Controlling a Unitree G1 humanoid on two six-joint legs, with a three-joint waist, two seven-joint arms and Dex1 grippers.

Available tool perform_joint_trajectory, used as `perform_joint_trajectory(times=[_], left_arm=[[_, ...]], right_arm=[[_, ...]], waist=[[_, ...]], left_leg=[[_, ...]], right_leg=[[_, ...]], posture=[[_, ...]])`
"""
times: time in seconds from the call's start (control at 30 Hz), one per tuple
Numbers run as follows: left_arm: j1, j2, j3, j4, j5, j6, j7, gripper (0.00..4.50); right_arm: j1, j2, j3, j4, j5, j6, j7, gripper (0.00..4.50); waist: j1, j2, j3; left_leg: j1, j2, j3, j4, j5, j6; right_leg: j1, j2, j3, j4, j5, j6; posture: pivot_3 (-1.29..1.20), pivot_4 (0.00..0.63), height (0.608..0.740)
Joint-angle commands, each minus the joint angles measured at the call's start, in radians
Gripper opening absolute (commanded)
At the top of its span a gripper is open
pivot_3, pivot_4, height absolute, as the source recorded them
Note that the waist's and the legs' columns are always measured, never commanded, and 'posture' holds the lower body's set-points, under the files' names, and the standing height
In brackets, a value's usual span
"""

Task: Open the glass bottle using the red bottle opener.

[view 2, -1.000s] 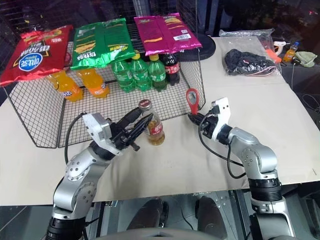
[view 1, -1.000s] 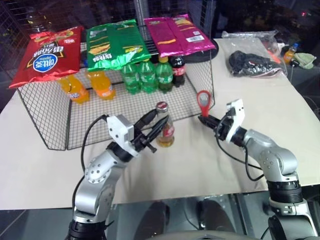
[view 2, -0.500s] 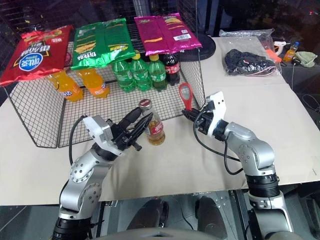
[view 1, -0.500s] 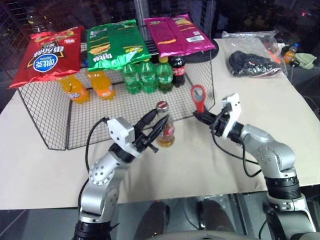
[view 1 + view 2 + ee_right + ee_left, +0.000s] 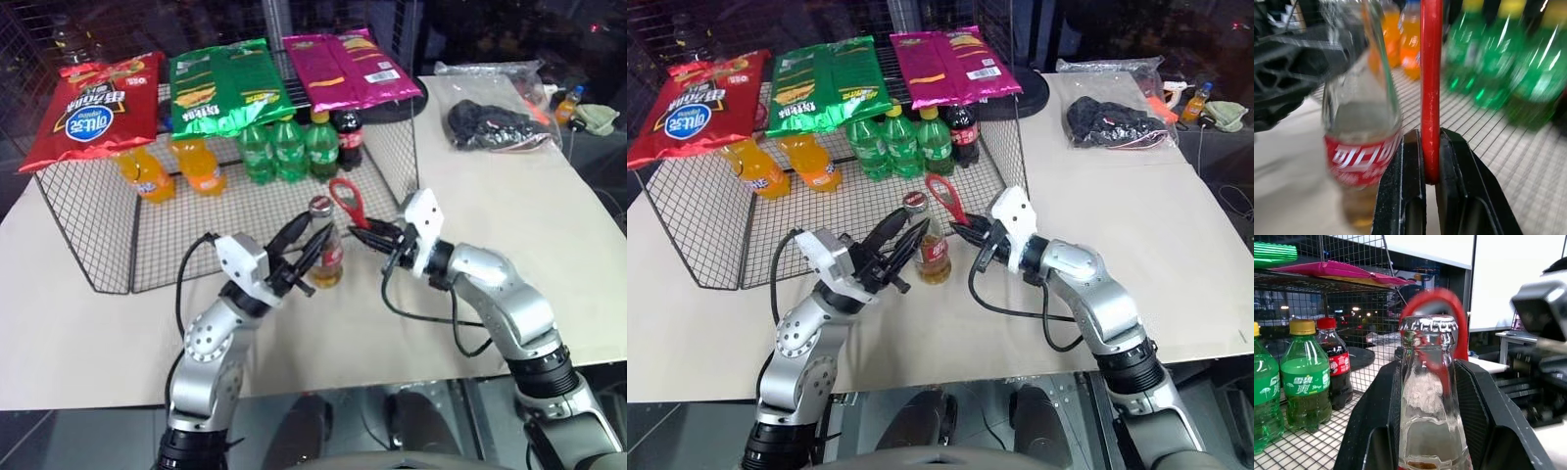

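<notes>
The glass bottle (image 5: 327, 257) stands upright on the table in front of the wire rack, amber liquid low in it and its metal cap (image 5: 1428, 325) on. My left gripper (image 5: 306, 247) is shut on the glass bottle, one black finger (image 5: 1374, 421) on each side of the neck. My right gripper (image 5: 368, 238) sits just right of the bottle, shut on the handle of the red bottle opener (image 5: 346, 202). The opener's ring head leans up and left, close beside the cap; I cannot tell if they touch. In the right wrist view the red bottle opener (image 5: 1430, 73) stands edge-on beside the bottle (image 5: 1362, 147).
A wire rack (image 5: 88, 225) stands behind the bottle, with red, green and pink snack bags on top. Under it are green soda bottles (image 5: 289, 147), orange soda bottles (image 5: 201, 162) and a dark cola bottle (image 5: 350, 137). A plastic bag of dark items (image 5: 495, 122) lies far right.
My right gripper has carried the opener left to the bottle and rolled, so the ring head now tilts toward the cap. The left gripper and the bottle have stayed put.
</notes>
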Motion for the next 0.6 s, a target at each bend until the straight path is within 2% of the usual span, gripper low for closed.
perform_joint_trajectory(times=[0.03, 0.47, 0.6], left_arm=[[-0.001, -0.003, -0.016, 0.021, 0.0, -0.002, -0.008, 1.14], [-0.008, -0.01, -0.028, 0.045, 0.003, -0.018, -0.016, 1.14], [-0.006, -0.011, -0.032, 0.048, 0.007, -0.02, -0.016, 1.14]], right_arm=[[-0.006, 0.005, 0.024, 0.031, -0.105, -0.171, -0.003, 0.0], [-0.04, 0.03, 0.094, 0.187, -0.351, -0.518, -0.035, 0.0], [-0.06, 0.001, 0.114, 0.254, -0.488, -0.687, -0.088, 0.0]], waist=[[0.001, 0.0, 0.0], [0.001, 0.0, 0.0], [0.001, 0.0, 0.0]], left_leg=[[0.0, 0.0, 0.0, 0.0, 0.0, 0.0], [0.001, 0.0, 0.0, 0.0, 0.0, 0.0], [0.001, 0.0, 0.0, 0.0, 0.0, 0.0]], right_leg=[[0.0, 0.0, 0.0, 0.0, 0.0, 0.0], [0.001, 0.0, 0.0, 0.0, 0.0, 0.0], [0.001, 0.0, 0.0, 0.0, 0.0, 0.0]], posture=[[0.0, 0.15, 0.74], [0.0, 0.15, 0.74], [0.0, 0.15, 0.74]])
